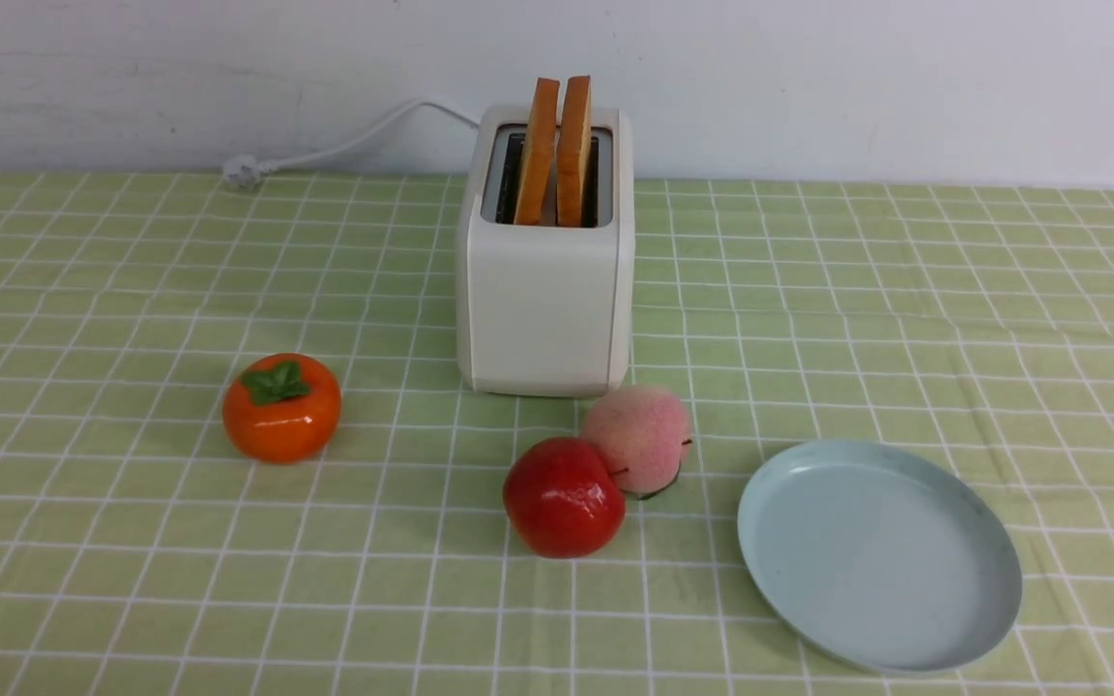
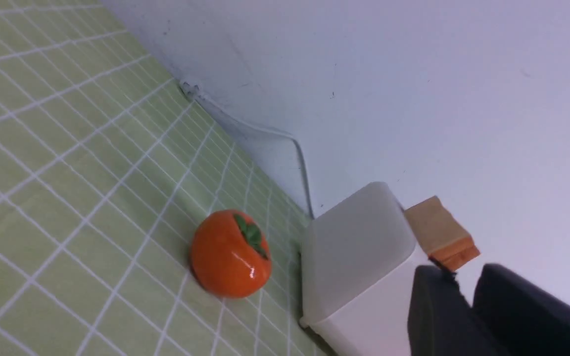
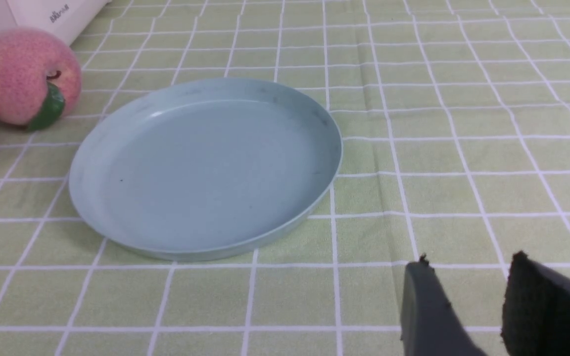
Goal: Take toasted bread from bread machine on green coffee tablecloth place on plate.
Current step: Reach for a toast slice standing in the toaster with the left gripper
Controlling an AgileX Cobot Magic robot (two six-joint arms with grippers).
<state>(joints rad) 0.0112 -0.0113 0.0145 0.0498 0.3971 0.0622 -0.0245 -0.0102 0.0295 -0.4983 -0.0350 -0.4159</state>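
Pale plate [image 1: 876, 556] lies empty by the right gripper [image 3: 470, 258], jaws apart, holding nothing; farther back the toasted bread [image 1: 573, 150] stands upright, edge-on, in the bread machine [image 1: 542, 309], closest to the left gripper [image 2: 465, 284], itself slightly parted and empty.

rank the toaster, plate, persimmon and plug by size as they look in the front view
1. toaster and plate: they cover about the same area. The plate is nearer the camera, so I won't rank one over the other.
2. persimmon
3. plug
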